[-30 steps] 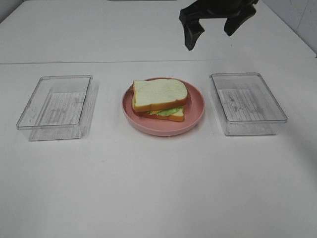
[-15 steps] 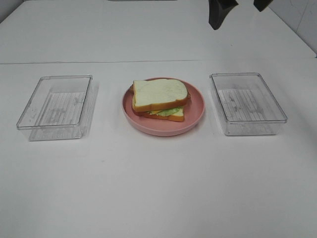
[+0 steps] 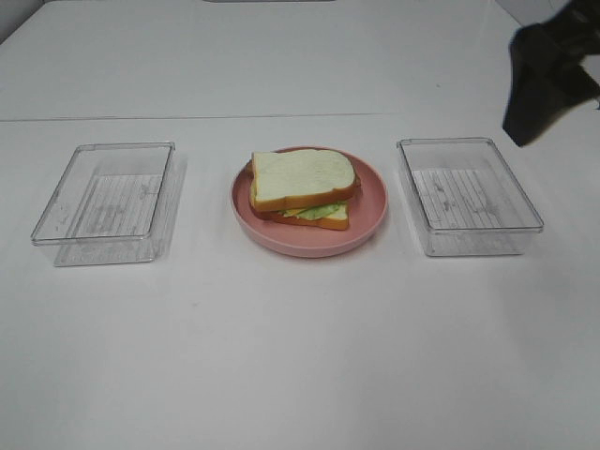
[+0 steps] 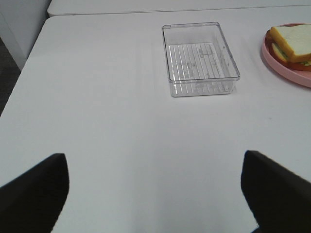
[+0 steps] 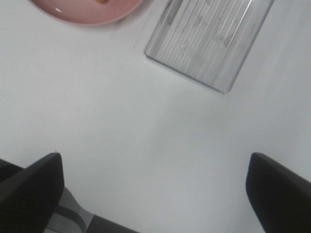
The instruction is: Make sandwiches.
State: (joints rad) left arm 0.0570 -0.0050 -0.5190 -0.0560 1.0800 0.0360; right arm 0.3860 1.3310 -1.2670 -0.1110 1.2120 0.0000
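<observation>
Sandwich: square, layered, white bread, orange crust, green leaf showing; on round pink plate, table centre. Ribbed clear trays left and right. Left gripper jaws wide, empty. Right gripper jaws wide, empty.

White-and-orange sandwich, pink plate, clear ribbed trays, white table.

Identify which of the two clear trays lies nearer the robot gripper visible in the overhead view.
The clear tray right of the pink plate: the right gripper hovers by its far right corner; the left tray lies across the plate.
</observation>
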